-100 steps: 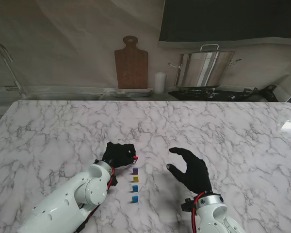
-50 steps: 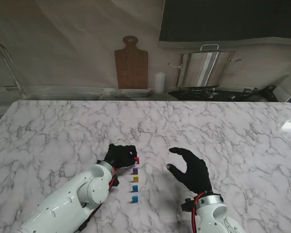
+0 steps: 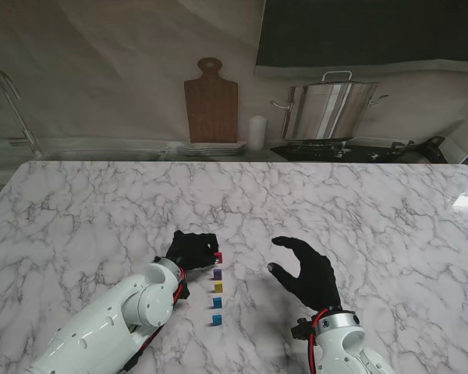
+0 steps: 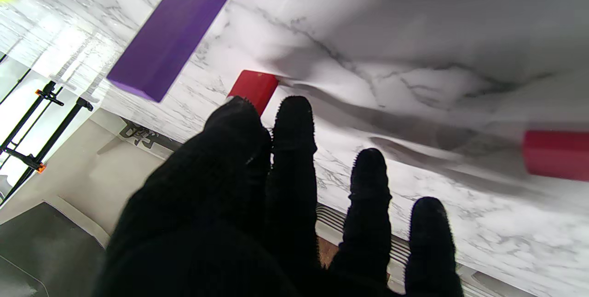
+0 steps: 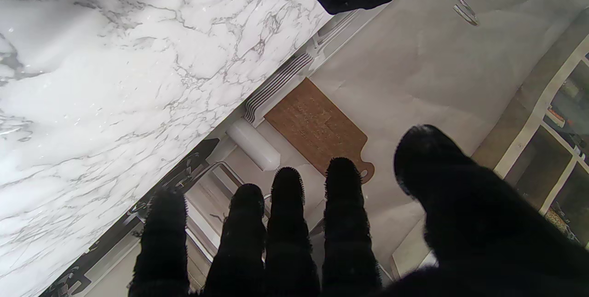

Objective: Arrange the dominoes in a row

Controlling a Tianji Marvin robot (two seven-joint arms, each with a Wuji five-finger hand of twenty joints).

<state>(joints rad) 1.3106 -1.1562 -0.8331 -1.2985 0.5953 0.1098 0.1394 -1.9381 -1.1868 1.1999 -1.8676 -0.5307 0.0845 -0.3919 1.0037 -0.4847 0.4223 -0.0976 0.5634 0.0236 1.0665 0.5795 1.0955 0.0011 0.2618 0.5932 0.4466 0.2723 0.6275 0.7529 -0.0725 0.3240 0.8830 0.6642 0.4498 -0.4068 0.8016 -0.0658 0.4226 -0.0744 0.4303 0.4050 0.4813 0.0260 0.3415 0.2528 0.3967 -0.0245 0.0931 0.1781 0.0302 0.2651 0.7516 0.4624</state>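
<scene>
Two hands: left hand [image 3: 193,248] curled, right hand [image 3: 306,271] splayed.

The white marble bench [image 3: 359,202] with grey veining is polished and glossy, throwing back a bright glare at the right edge of the stand's view. Both hands wear black knitted cloth gloves, matt and fuzzy: the left hand [image 3: 192,248] and the right hand [image 3: 306,272]. The arms have smooth, glossy white plastic shells [image 3: 109,323]. The small purple domino block [image 4: 168,39] looks smooth and matt. At upper centre, the brown wooden cutting board [image 3: 210,101] is matt, and the steel stockpot [image 3: 327,109] is shiny brushed metal.
</scene>
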